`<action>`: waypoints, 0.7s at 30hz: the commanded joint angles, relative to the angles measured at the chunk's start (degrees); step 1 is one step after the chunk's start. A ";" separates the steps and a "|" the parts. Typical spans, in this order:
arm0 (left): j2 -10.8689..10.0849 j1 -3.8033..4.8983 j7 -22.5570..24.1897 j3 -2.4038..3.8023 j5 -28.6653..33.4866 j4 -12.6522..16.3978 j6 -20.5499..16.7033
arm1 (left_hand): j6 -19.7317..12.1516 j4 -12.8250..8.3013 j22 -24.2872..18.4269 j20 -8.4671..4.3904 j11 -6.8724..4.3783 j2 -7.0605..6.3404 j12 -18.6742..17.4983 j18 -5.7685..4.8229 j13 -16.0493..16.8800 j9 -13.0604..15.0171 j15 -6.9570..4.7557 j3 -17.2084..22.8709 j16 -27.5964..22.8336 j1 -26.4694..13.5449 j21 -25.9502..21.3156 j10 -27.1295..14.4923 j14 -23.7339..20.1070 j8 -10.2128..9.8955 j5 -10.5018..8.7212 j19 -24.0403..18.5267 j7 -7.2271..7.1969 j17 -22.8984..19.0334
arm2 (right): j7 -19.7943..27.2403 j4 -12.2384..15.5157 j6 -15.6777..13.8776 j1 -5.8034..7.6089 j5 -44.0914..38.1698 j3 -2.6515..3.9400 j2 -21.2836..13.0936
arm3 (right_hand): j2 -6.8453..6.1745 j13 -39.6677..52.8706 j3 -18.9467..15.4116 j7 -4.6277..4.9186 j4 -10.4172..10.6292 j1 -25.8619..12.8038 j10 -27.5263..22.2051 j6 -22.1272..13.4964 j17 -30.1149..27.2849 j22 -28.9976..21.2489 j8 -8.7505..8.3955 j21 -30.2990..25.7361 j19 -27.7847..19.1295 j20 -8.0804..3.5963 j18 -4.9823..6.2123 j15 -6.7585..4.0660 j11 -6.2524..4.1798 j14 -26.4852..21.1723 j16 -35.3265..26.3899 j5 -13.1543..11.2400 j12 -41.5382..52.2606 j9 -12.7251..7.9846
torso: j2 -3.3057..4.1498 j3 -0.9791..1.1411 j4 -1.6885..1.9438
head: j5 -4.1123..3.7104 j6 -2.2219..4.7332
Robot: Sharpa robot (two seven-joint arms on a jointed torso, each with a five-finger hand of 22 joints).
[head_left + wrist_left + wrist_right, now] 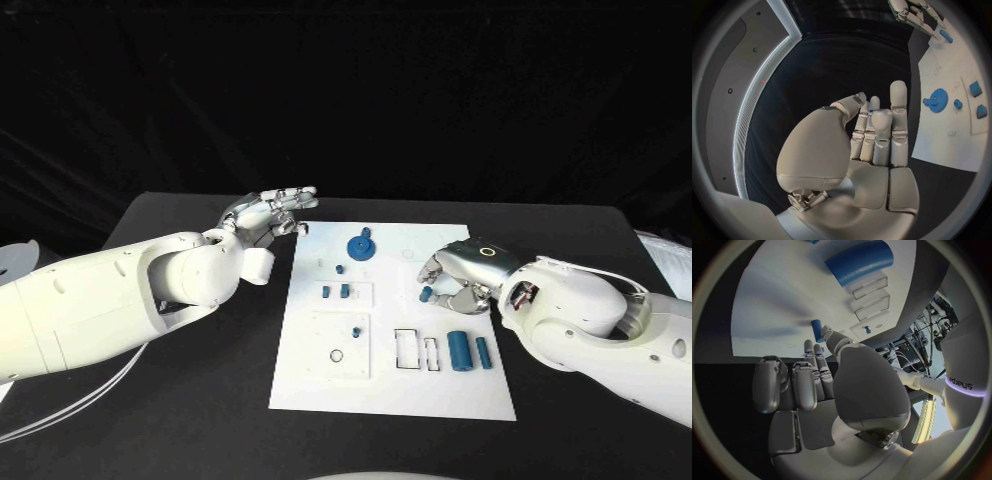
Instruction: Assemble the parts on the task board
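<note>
The white task board point(389, 385) lies mid-table. My right hand point(456, 277) is low over its right side, with thumb and a fingertip poised around a small blue peg point(427, 296) that touches the board; the right wrist view shows the peg point(817, 326) at the fingertips point(808, 347). My left hand point(268, 212) hovers off the board's far left corner with its fingers straight and nothing in it, as its palm point(873, 150) shows. A blue gear point(361, 245) lies at the board's far end. Two blue cylinders point(459, 350) lie at the near right.
Small blue pieces point(336, 292) sit in a raised square left of centre, and a peg point(356, 330) and a ring point(336, 355) lie nearer me. Two empty rectangular slots point(418, 350) are beside the cylinders. Black table point(202, 400) surrounds the board.
</note>
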 commanded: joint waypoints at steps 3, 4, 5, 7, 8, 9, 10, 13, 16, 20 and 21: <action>-0.03 0.03 0.09 0.01 0.10 0.12 1.28 | -0.42 -0.21 -0.06 0.28 -0.13 0.51 0.27 0.15 0.06 -0.04 0.05 -0.20 -0.31 -0.24 -0.28 -0.45 -0.36 0.12 -0.20 0.03 0.13 -0.10 | -0.27 -0.11 1.37 -0.22 -0.79 -0.04 0.42 | 1.32 0.05 0.68 0.30 0.57 0.16 1.79 1.49 0.57 0.05 0.51 -0.23 0.17 -0.15 0.85 -0.08 -0.31 3.33 -0.30 0.16 0.91 0.12 | 0.04 0.00 -0.03 | 0.07 -0.09; -0.03 0.03 0.08 0.01 0.10 0.11 1.27 | -0.41 -0.23 -0.08 0.28 -0.13 0.54 0.37 0.15 0.08 -0.03 0.06 -0.23 -0.31 -0.26 -0.31 -0.47 -0.39 0.16 -0.21 0.03 0.13 -0.16 | -0.22 -0.11 1.38 -0.24 -0.79 -0.04 0.51 | 1.50 0.07 0.85 0.32 0.65 0.22 2.28 1.74 0.54 0.07 0.56 -0.21 0.20 -0.23 0.85 -0.21 -0.48 3.33 -0.31 0.16 1.07 0.15 | 0.01 0.00 -0.09 | 0.09 -0.11; -0.03 0.03 0.08 0.01 0.10 0.09 1.26 | -0.41 -0.23 -0.08 0.28 -0.13 0.54 0.37 0.15 0.08 -0.03 0.06 -0.23 -0.31 -0.26 -0.31 -0.47 -0.39 0.16 -0.21 0.03 0.13 -0.16 | -0.16 -0.12 1.39 -0.26 -0.79 -0.04 0.59 | 1.73 0.10 1.06 0.35 0.75 0.28 2.93 2.16 0.55 0.11 0.69 -0.19 0.25 -0.35 0.85 -0.37 -0.68 3.35 -0.29 0.17 1.28 0.22 | 0.01 0.01 -0.12 | 0.10 -0.13; -0.02 0.03 0.08 0.01 0.10 0.08 1.26 | -0.41 -0.23 -0.08 0.28 -0.13 0.54 0.37 0.15 0.08 -0.03 0.06 -0.23 -0.31 -0.26 -0.31 -0.47 -0.39 0.16 -0.21 0.03 0.13 -0.16 | -0.07 -0.15 1.42 -0.28 -0.78 -0.05 0.71 | 1.99 0.14 1.31 0.32 0.90 0.32 3.85 2.81 0.54 0.19 0.89 -0.12 0.33 -0.52 0.83 -0.57 -0.89 3.37 -0.28 0.17 1.53 0.33 | -0.03 -0.02 -0.09 | 0.08 -0.18; -0.02 0.03 0.07 0.01 0.10 0.08 1.26 | -0.41 -0.23 -0.08 0.28 -0.13 0.54 0.37 0.15 0.08 -0.03 0.06 -0.23 -0.31 -0.26 -0.31 -0.47 -0.39 0.16 -0.21 0.03 0.13 -0.16 | -0.03 -0.16 1.43 -0.29 -0.78 -0.05 0.76 | 2.11 0.15 1.45 0.27 0.98 0.33 4.33 3.19 0.53 0.22 1.00 -0.10 0.36 -0.62 0.82 -0.66 -0.99 3.38 -0.28 0.17 1.63 0.39 | -0.03 -0.02 -0.09 | 0.08 -0.18; -0.01 0.03 0.05 0.01 0.09 0.07 1.27 | -0.41 -0.23 -0.08 0.28 -0.13 0.54 0.37 0.15 0.08 -0.03 0.06 -0.23 -0.31 -0.26 -0.31 -0.47 -0.39 0.16 -0.21 0.03 0.13 -0.16 | 0.01 -0.20 1.52 -0.30 -0.77 -0.06 0.82 | 2.21 0.14 1.60 0.19 1.06 0.37 4.81 3.58 0.50 0.21 1.10 -0.11 0.39 -0.73 0.81 -0.76 -1.10 3.39 -0.30 0.17 1.67 0.45 | -0.01 -0.02 -0.04 | 0.08 -0.19; 0.00 0.03 0.04 0.01 0.09 0.06 1.28 | -0.41 -0.23 -0.08 0.28 -0.13 0.54 0.37 0.15 0.08 -0.03 0.06 -0.23 -0.31 -0.26 -0.31 -0.47 -0.39 0.16 -0.21 0.03 0.13 -0.16 | 0.03 -0.23 1.58 -0.31 -0.77 -0.07 0.85 | 2.25 0.12 1.69 0.14 1.10 0.38 5.05 3.77 0.50 0.24 1.14 -0.09 0.42 -0.79 0.80 -0.82 -1.16 3.39 -0.29 0.17 1.67 0.48 | -0.01 -0.01 -0.03 | 0.09 -0.22; 0.00 0.03 0.04 0.01 0.08 0.02 1.27 | -0.41 -0.23 -0.08 0.28 -0.13 0.54 0.37 0.15 0.08 -0.03 0.06 -0.23 -0.31 -0.26 -0.31 -0.47 -0.39 0.16 -0.21 0.03 0.13 -0.16 | 0.05 -0.36 1.82 -0.32 -0.77 -0.10 0.95 | 2.29 0.10 1.87 0.04 1.17 0.44 5.63 4.25 0.49 0.27 1.22 -0.07 0.47 -0.94 0.79 -0.95 -1.30 3.41 -0.28 0.16 1.64 0.54 | -0.02 0.00 -0.02 | 0.10 -0.24; 0.00 0.03 0.04 0.01 0.07 -0.01 1.27 | -0.41 -0.23 -0.08 0.28 -0.13 0.54 0.37 0.15 0.08 -0.03 0.06 -0.23 -0.31 -0.26 -0.31 -0.47 -0.39 0.16 -0.21 0.03 0.13 -0.16 | 0.05 -0.54 2.08 -0.35 -0.76 -0.13 1.10 | 2.30 0.09 2.03 -0.05 1.20 0.53 6.22 4.72 0.53 0.32 1.30 -0.04 0.53 -1.06 0.77 -1.06 -1.42 3.43 -0.24 0.16 1.60 0.61 | -0.01 0.01 -0.03 | 0.12 -0.27; 0.01 0.03 0.01 0.01 0.06 -0.01 1.30 | -0.41 -0.23 -0.08 0.28 -0.13 0.54 0.37 0.15 0.08 -0.03 0.06 -0.23 -0.31 -0.26 -0.31 -0.47 -0.39 0.16 -0.21 0.03 0.13 -0.16 | 0.01 -0.79 2.29 -0.42 -0.95 -0.16 1.34 | 2.60 0.12 2.39 -0.23 1.13 0.87 7.18 5.56 0.62 0.42 1.52 0.03 0.62 -1.25 0.74 -1.25 -1.65 3.47 -0.15 0.16 1.60 0.76 | 0.00 0.00 -0.07 | 0.15 -0.34; 0.01 0.03 0.00 0.01 0.06 0.00 1.31 | -0.41 -0.23 -0.08 0.28 -0.13 0.54 0.37 0.15 0.08 -0.03 0.06 -0.23 -0.31 -0.26 -0.31 -0.47 -0.39 0.16 -0.21 0.03 0.13 -0.16 | -0.04 -0.89 2.34 -0.44 -1.06 -0.17 1.42 | 2.69 0.12 2.50 -0.28 1.06 1.01 7.38 5.75 0.65 0.44 1.57 0.05 0.64 -1.30 0.73 -1.30 -1.71 3.48 -0.12 0.16 1.58 0.80 | 0.01 0.01 -0.07 | 0.14 -0.36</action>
